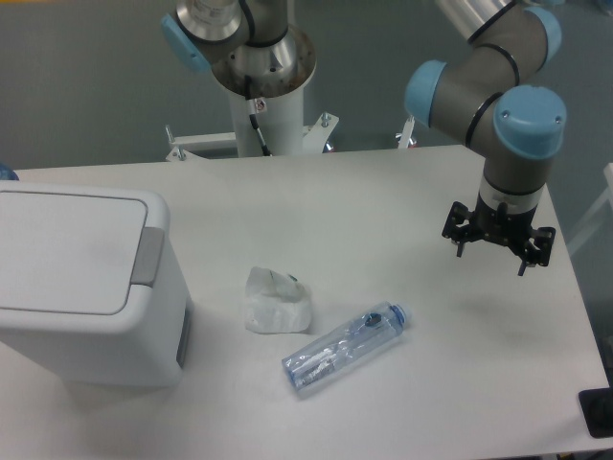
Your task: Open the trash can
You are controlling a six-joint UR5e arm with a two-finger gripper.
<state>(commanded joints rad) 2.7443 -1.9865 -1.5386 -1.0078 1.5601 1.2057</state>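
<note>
The trash can (81, 287) stands at the table's left edge, lid down, its grey button strip (147, 257) facing the gripper (498, 251), which hovers far right, fingers apart, empty.

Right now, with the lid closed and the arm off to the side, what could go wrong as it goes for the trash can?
1. The tool hangs far from the trash can; a low sweep across could knock the plastic bottle or the crumpled tissue lying between them.
2. The grey button strip is narrow and sits at the lid's edge, so a slightly off press may hit the lid and open nothing.
</note>
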